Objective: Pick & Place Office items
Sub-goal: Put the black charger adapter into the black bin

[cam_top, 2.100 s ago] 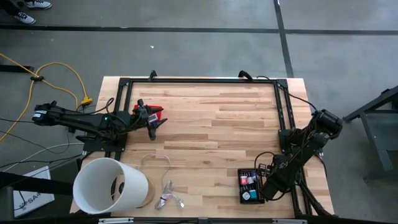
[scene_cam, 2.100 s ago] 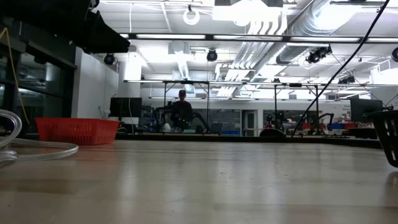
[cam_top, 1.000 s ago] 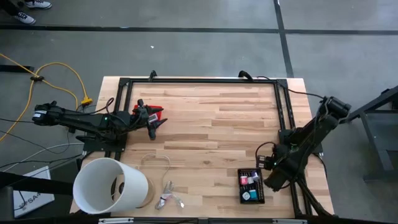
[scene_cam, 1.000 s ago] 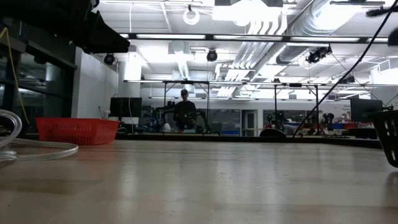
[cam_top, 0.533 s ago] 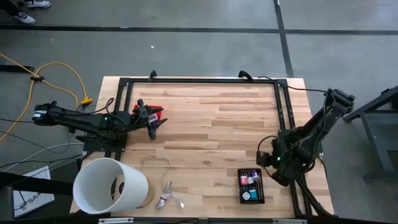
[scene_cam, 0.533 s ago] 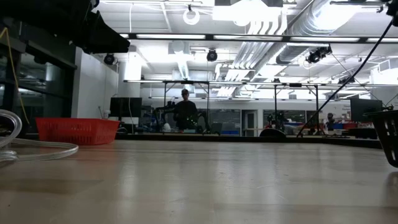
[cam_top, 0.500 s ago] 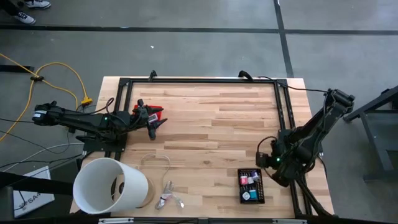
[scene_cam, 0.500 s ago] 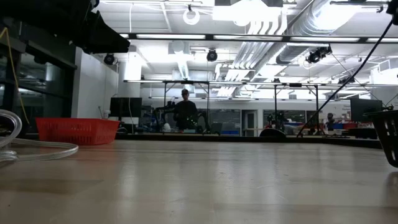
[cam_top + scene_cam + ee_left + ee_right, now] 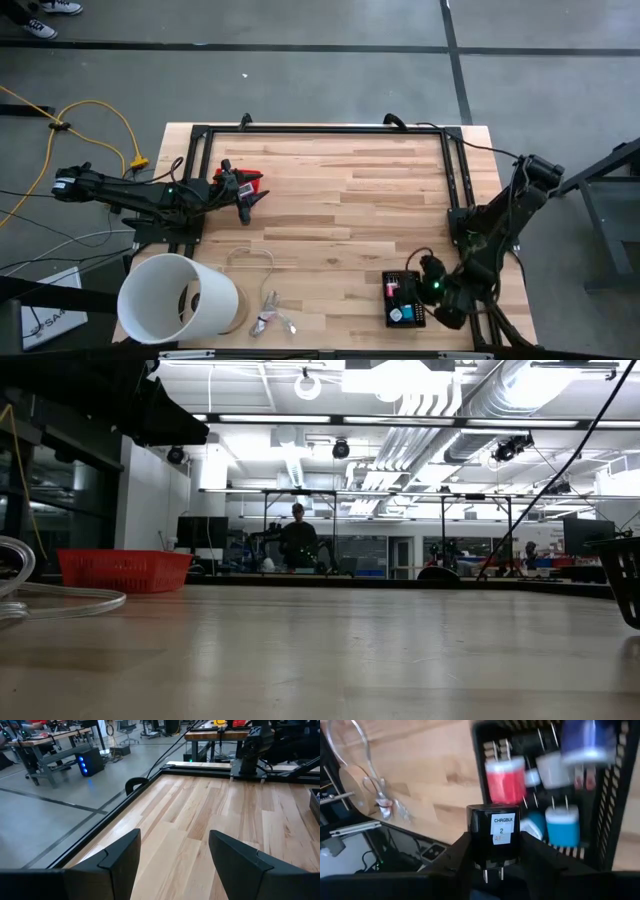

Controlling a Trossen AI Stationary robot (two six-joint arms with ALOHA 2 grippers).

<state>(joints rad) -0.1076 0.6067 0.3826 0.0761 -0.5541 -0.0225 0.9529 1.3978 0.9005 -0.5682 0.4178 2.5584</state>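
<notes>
My right tool (image 9: 492, 851) is clamped on a black charger plug (image 9: 493, 838), prongs pointing back toward the wrist, hanging just above the near edge of the black mesh tray (image 9: 388, 318) at the front right of the desk (image 9: 340, 210). In the high view the right tool (image 9: 428, 283) sits right beside that tray.

Progress, as I judge it: well along. The tray already holds several plug-type chargers: a red one (image 9: 504, 779), a white one (image 9: 551, 769), a dark blue one (image 9: 588, 737), a blue one (image 9: 562, 822) and a teal one (image 9: 535, 824). The black plug is not yet set down, so I read this as one more item on its way in. I can't tell whether it is going into the tray or coming out.

What's left: I see no other loose chargers on the desk. Only a big white tub (image 9: 172, 298), a pale wire loop (image 9: 250, 257) with a silvery clump (image 9: 272, 318), and a red-and-black item (image 9: 243, 184) by the left arm.

My left tool (image 9: 172, 855) is spread wide and empty, parked low over the back left of the desk.

Writing: white sticker on the black plug reads "CHRGBLK", then "2" below; a smaller line beneath is unreadable. No brand visible on the others.
</notes>
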